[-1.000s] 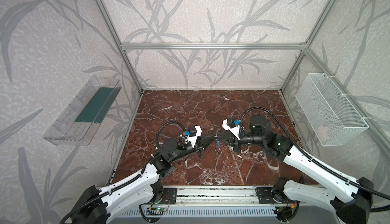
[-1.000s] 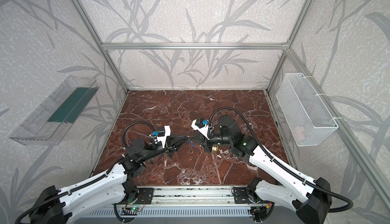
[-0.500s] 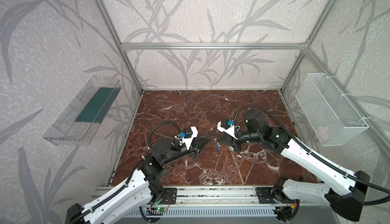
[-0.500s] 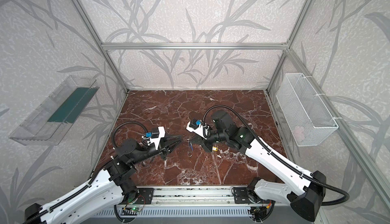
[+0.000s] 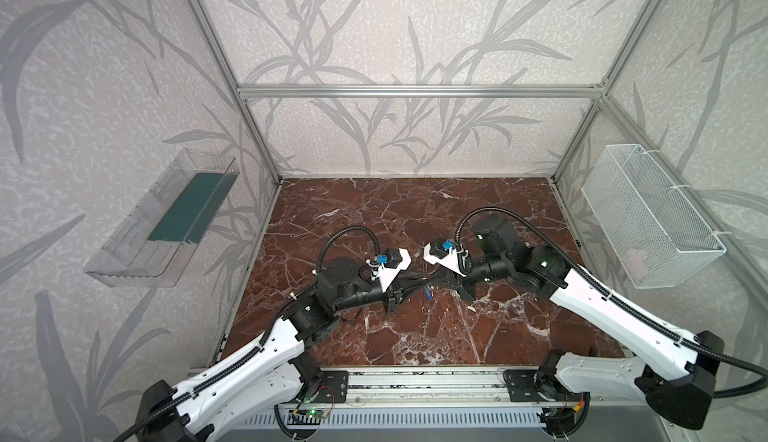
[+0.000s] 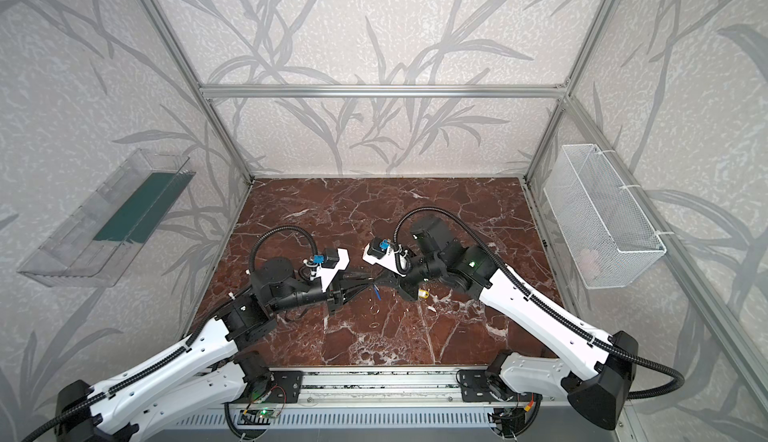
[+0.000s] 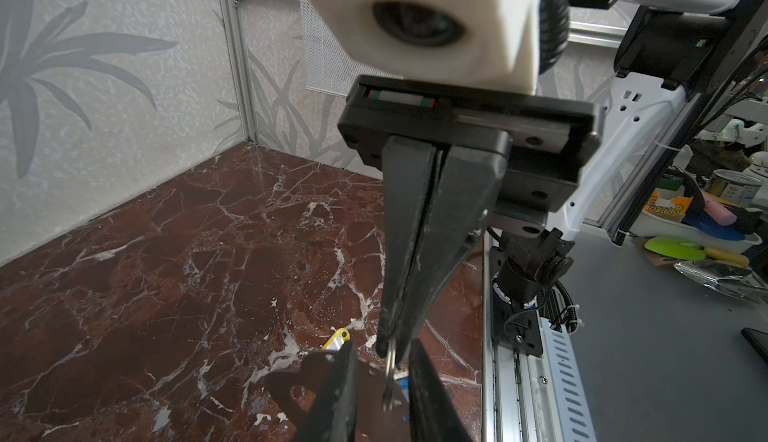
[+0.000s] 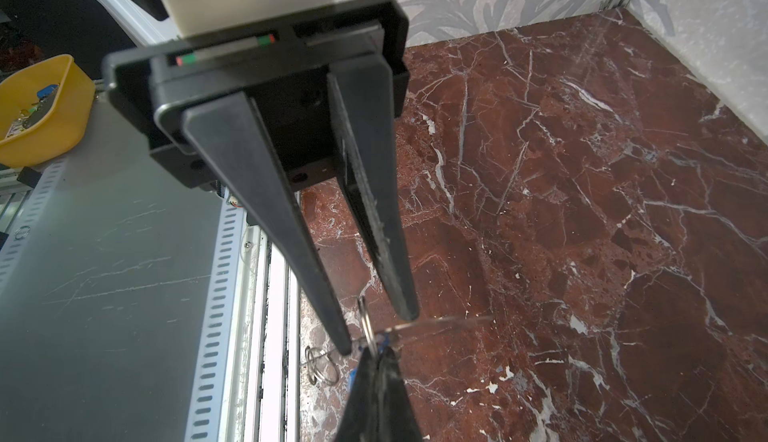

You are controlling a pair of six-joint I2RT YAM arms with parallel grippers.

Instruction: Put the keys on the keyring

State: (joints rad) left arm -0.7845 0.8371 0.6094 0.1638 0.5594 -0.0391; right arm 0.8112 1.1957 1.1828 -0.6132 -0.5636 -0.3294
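The right hand (image 7: 390, 350) is pinched tight on the thin metal keyring (image 7: 389, 377), holding it just above the marble bench (image 5: 415, 219) between the spread fingers of the left hand (image 8: 377, 331), with the blue key (image 6: 377, 292) right by the ring and the yellow key (image 6: 423, 293) lying on the bench beside the right hand.

surface: red-brown marble tabletop (image 6: 457, 219) | on it: 1 yellow key (image 6: 423, 293), 2 small wire rings (image 6: 375, 309), near middle
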